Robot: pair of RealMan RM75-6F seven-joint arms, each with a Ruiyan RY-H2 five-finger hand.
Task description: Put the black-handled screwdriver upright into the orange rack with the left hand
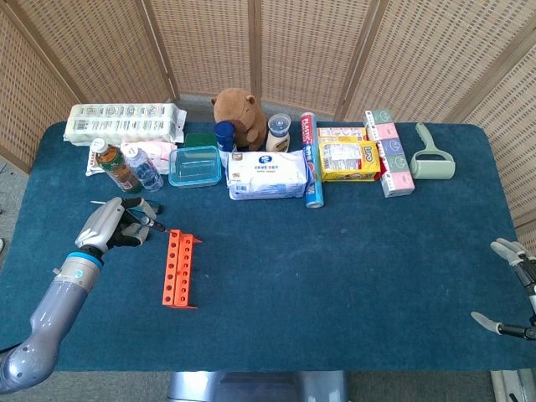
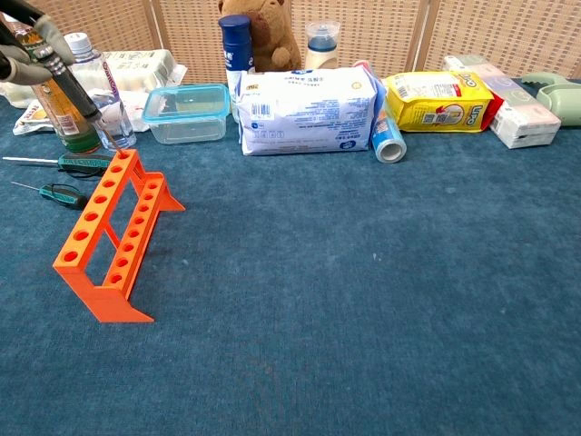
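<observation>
Left hand (image 1: 107, 226) grips the black-handled screwdriver (image 2: 74, 92) — tilted, tip at the orange rack (image 2: 112, 238).

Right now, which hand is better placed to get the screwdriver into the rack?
The left hand. It already holds the black-handled screwdriver, tip angled down toward the far end of the orange rack. The right hand sits at the table's opposite edge, holding nothing, far from the rack.
</observation>
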